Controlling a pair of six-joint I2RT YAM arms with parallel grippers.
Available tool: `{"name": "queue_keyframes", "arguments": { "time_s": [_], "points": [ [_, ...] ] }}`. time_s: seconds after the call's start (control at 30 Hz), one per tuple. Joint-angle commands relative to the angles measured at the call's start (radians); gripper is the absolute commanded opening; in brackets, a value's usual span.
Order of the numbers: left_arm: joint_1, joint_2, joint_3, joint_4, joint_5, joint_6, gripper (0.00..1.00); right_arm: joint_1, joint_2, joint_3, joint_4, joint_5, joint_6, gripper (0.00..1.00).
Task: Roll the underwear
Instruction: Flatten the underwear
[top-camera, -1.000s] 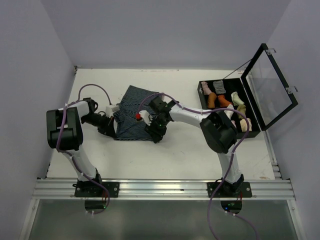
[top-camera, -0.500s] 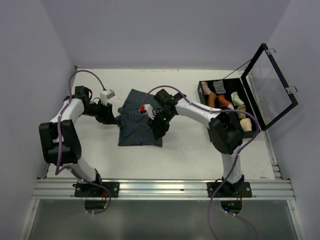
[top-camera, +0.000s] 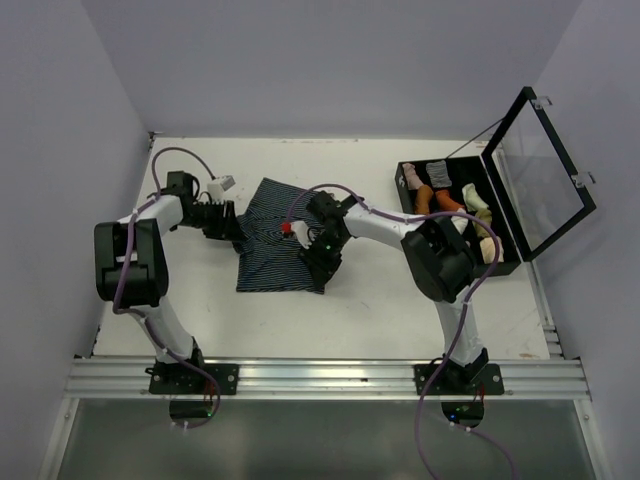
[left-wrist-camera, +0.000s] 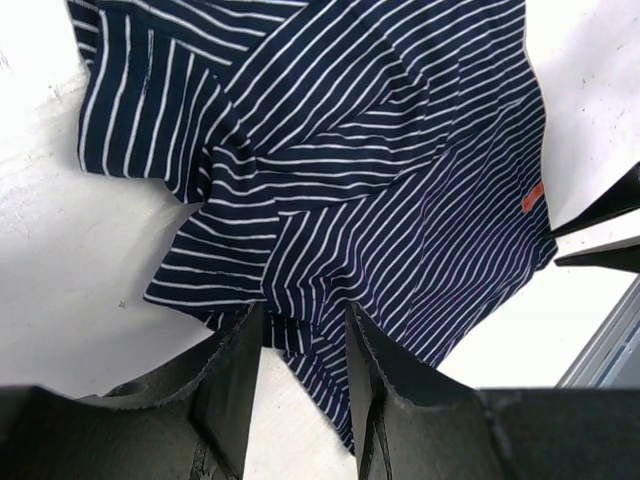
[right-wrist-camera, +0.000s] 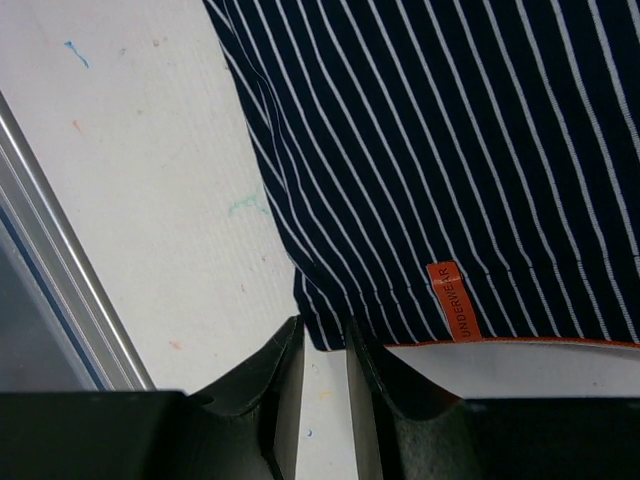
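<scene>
On the white table (top-camera: 390, 310), near its middle: a navy-blue cotton underwear with thin white stripes (top-camera: 278, 255) lies spread out, not rolled.
Underwear shape: mostly flat towards the near side, with bunched, crossing folds at its far left part, seen clearly in the left wrist view (left-wrist-camera: 330, 170).
Orange tag: a small sewn label (right-wrist-camera: 452, 300) sits at the hem by the garment's near right corner. It also shows as an orange fleck in the left wrist view (left-wrist-camera: 532, 198).
Left gripper (top-camera: 231, 226): it is at the garment's left edge. In its own camera (left-wrist-camera: 302, 312) the jaws stand apart, a fold of striped cloth reaches into the gap, bare table shows lower down, and nothing is pinched.
Right gripper (top-camera: 324, 268): it is at the garment's right side, low over the cloth. In its own camera (right-wrist-camera: 322, 325) the jaws are only a narrow slit apart, with table showing between them and the hem's corner just at the tips, unclamped.
Black case with a clear hinged lid (top-camera: 512, 262): it stands open at the table's right side, well apart from the underwear.
Case contents: small rolled garments in grey, orange and cream (top-camera: 448, 200).
</scene>
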Motion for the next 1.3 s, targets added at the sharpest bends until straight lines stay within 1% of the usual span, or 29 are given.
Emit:
{"name": "queue_keyframes", "arguments": {
  "time_s": [0.0, 0.13, 0.2, 0.27, 0.47, 0.63, 0.9, 1.0, 1.1, 1.13, 1.2, 1.23, 1.27],
  "points": [
    [-0.004, 0.009, 0.030, 0.031, -0.004, -0.047, 0.42, 0.004, 0.002, -0.017, 0.015, 0.021, 0.007, 0.27],
    [-0.005, -0.010, 0.009, -0.001, -0.010, -0.038, 0.44, 0.003, -0.004, -0.029, 0.023, 0.027, 0.005, 0.27],
    [-0.005, -0.032, -0.022, 0.000, -0.015, -0.050, 0.47, 0.004, -0.007, -0.035, 0.026, 0.030, 0.008, 0.27],
    [-0.007, -0.044, -0.043, 0.012, -0.016, -0.060, 0.48, 0.003, -0.010, -0.038, 0.031, 0.030, 0.010, 0.28],
    [-0.016, -0.029, -0.062, 0.063, -0.023, -0.119, 0.49, 0.004, -0.006, -0.038, 0.031, 0.032, 0.011, 0.28],
    [-0.019, -0.007, -0.047, 0.114, -0.024, -0.173, 0.44, 0.011, 0.002, -0.033, 0.022, 0.038, -0.001, 0.28],
    [-0.021, 0.039, -0.022, 0.112, -0.064, -0.196, 0.38, 0.014, 0.009, -0.033, 0.012, 0.045, -0.013, 0.27],
    [-0.021, 0.045, -0.018, 0.111, -0.089, -0.199, 0.34, 0.014, 0.008, -0.038, 0.012, 0.047, -0.018, 0.27],
    [-0.019, 0.046, -0.002, 0.092, -0.107, -0.193, 0.25, 0.014, 0.006, -0.046, 0.011, 0.052, -0.024, 0.27],
    [-0.019, 0.042, 0.007, 0.074, -0.109, -0.189, 0.16, 0.014, 0.003, -0.052, 0.011, 0.053, -0.027, 0.27],
    [-0.016, 0.036, 0.018, 0.051, -0.109, -0.159, 0.06, 0.014, 0.003, -0.058, 0.009, 0.058, -0.038, 0.26],
    [-0.015, 0.020, 0.027, 0.033, -0.110, -0.138, 0.00, 0.014, 0.000, -0.067, 0.009, 0.065, -0.039, 0.25],
    [-0.009, 0.010, 0.030, 0.023, -0.109, -0.130, 0.00, 0.014, -0.001, -0.072, 0.011, 0.068, -0.046, 0.25]
  ]
}}
